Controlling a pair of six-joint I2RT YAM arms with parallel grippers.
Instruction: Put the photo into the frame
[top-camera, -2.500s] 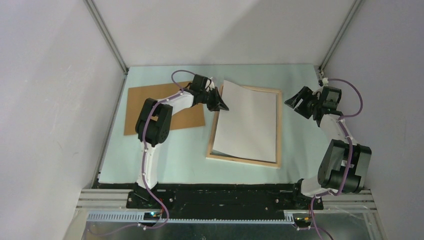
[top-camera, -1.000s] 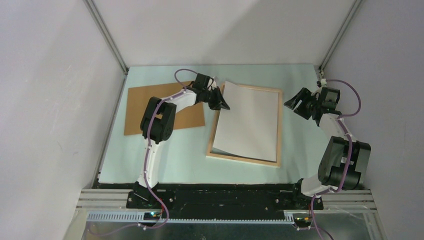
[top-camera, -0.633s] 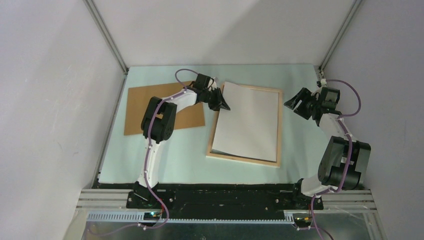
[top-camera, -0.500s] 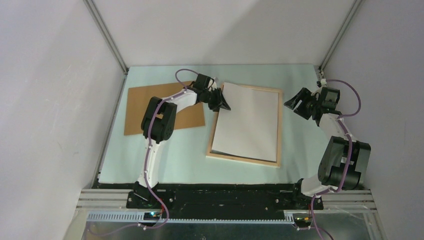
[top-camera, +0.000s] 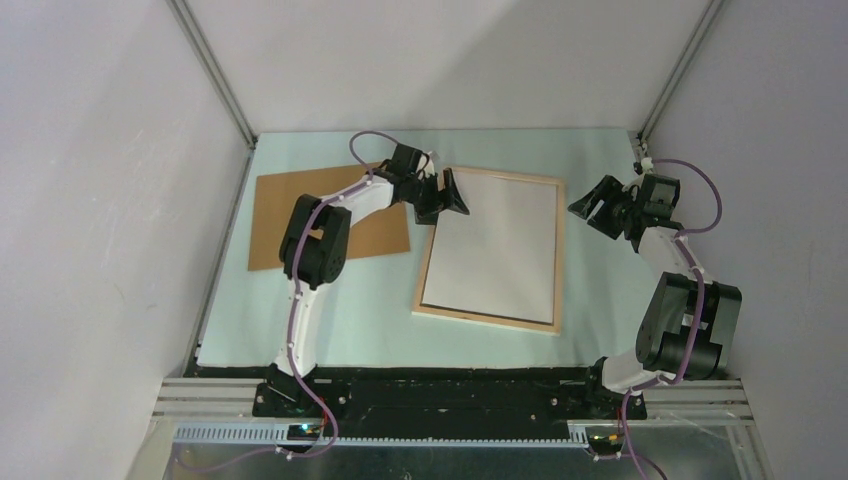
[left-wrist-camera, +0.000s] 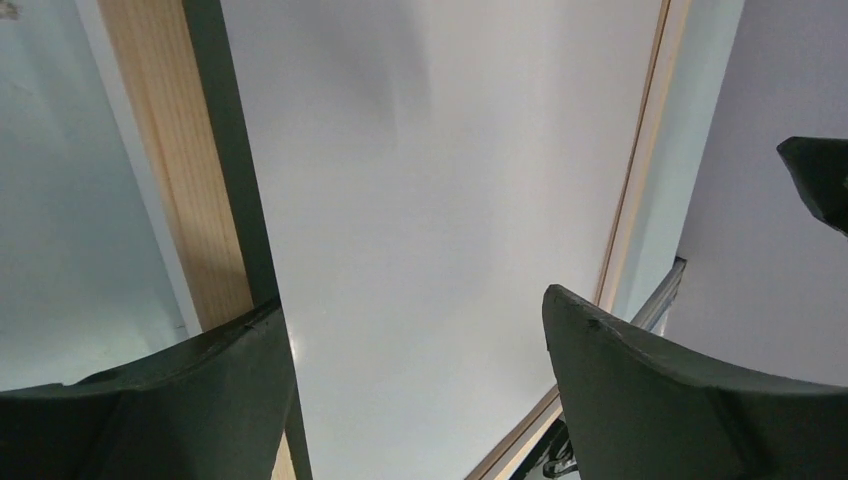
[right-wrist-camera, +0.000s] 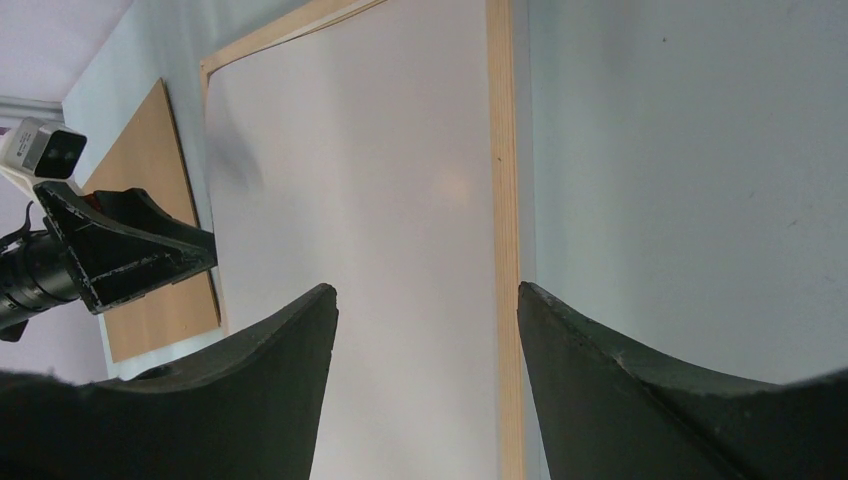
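Overhead first: the frame (top-camera: 485, 320) lies flat at the middle of the table (top-camera: 330, 320), its long axis running from the top of the view toward the bottom with a slight tilt. The photo (top-camera: 495, 245) sits inside the rails, plain white back up, and looks settled flat. The left claw (top-camera: 447, 195) hangs over the frame's upper left corner, spread wide and pinching nothing. The photo stretches away from it toward the lower right. The right claw (top-camera: 590, 210) stands apart off the upper right of the frame, also spread and empty. A brown backing board (top-camera: 270, 220) lies at the left, partly under the left arm, which is the nearer arm to it and to the photo's edge.

From the left wrist, the left claw (left-wrist-camera: 415, 305) shows both fingers (left-wrist-camera: 150, 400) wide apart above the white photo (left-wrist-camera: 430, 180). The pale wood rail (left-wrist-camera: 170, 180) runs along the left with a dark strip between it and the paper, probably the recess edge.

From the right wrist, the right claw (right-wrist-camera: 425, 292) is spread over the photo (right-wrist-camera: 350, 200) and the right rail (right-wrist-camera: 500, 200). The left claw (right-wrist-camera: 120, 255) and the board (right-wrist-camera: 150, 200) show at the left.
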